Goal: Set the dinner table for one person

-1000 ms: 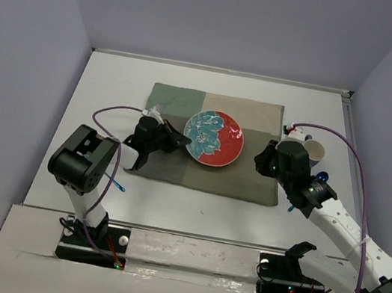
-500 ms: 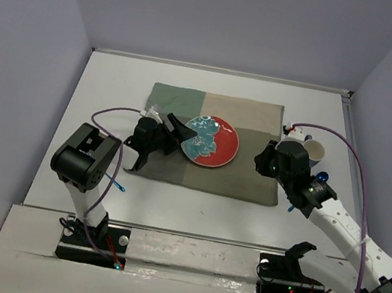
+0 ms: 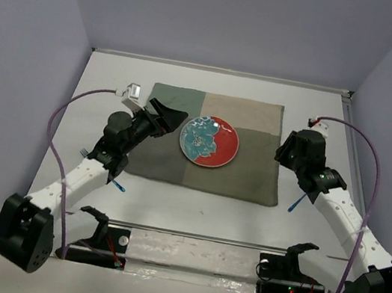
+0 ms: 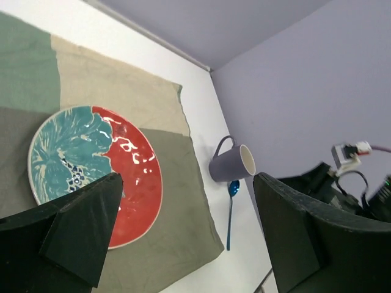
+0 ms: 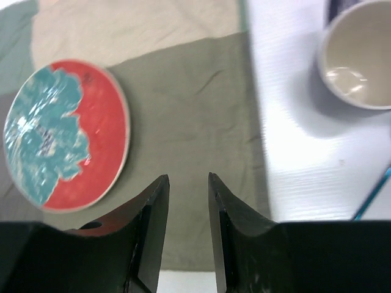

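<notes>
1. See the left end effector (image 3: 168,121) spread wide and empty, poised over the left part of the green-and-beige mat (image 3: 251,179), close by the left rim of the plate (image 3: 210,141).
2. Treat the table (image 3: 193,207) as rigid, flat, heavy and fixed. Take hold of nothing there; use it only as a matte white surface for setting things down, spanning the workspace beneath both arms.
3. Judge the plate, lying centred on the mat, as stiff, glazed, probably slick and breakable; grip it by the rim.
4. Find the right end effector (image 5: 186,183) narrowly parted and gripping nothing, hanging above the mat's right part, between plate and mug (image 5: 357,61).
5. Locate the mug upright on bare table just right of the mat, with the blue spoon (image 3: 296,202) lying nearer the arm bases. Lift the mug by handle or wall; pinch the thin, light spoon across its handle.
</notes>
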You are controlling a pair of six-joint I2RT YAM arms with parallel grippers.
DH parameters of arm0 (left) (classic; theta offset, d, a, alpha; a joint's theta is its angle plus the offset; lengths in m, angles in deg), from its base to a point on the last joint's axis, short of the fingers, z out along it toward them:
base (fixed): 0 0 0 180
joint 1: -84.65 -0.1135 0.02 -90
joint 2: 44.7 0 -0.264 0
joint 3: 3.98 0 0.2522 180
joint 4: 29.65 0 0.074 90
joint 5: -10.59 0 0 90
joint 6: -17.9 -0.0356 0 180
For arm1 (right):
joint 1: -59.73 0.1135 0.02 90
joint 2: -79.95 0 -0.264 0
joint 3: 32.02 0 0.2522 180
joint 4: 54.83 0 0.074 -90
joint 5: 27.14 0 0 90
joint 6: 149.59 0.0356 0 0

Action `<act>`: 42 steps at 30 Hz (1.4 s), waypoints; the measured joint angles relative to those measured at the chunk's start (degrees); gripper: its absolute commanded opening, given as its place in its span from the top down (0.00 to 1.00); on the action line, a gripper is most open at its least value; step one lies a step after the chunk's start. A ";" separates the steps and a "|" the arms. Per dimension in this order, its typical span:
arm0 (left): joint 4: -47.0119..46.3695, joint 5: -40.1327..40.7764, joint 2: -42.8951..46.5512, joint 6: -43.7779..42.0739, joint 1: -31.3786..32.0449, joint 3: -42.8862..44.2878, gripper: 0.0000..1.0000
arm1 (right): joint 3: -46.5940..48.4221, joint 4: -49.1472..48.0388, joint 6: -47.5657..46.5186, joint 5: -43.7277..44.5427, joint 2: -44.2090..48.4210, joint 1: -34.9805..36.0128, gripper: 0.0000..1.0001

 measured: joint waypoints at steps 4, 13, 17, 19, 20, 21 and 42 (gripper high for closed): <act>8.00 1.55 9.79 -5.55 0.00 1.25 0.01 | 2.12 0.39 -0.66 0.04 -3.30 -6.03 0.61; 25.29 1.07 19.63 -21.05 0.02 9.11 0.01 | 7.23 0.90 -3.41 -0.07 -11.32 -16.72 0.57; 30.40 3.56 23.21 -28.57 1.70 10.58 0.01 | 10.78 1.60 -4.31 -0.07 -14.86 -18.69 0.56; 31.82 5.22 24.46 -31.10 3.10 10.36 0.01 | 12.96 1.64 -4.72 -0.15 -17.14 -19.39 0.56; 31.95 5.79 24.85 -32.04 3.58 10.03 0.01 | 13.86 1.64 -5.01 -0.24 -18.25 -19.43 0.56; 32.15 6.51 25.31 -32.98 4.26 9.40 0.01 | 14.38 1.64 -5.16 -0.24 -18.88 -19.45 0.56; 36.50 14.82 29.05 -40.44 12.90 7.54 0.01 | 18.64 2.78 -6.93 0.04 -31.65 -20.13 0.83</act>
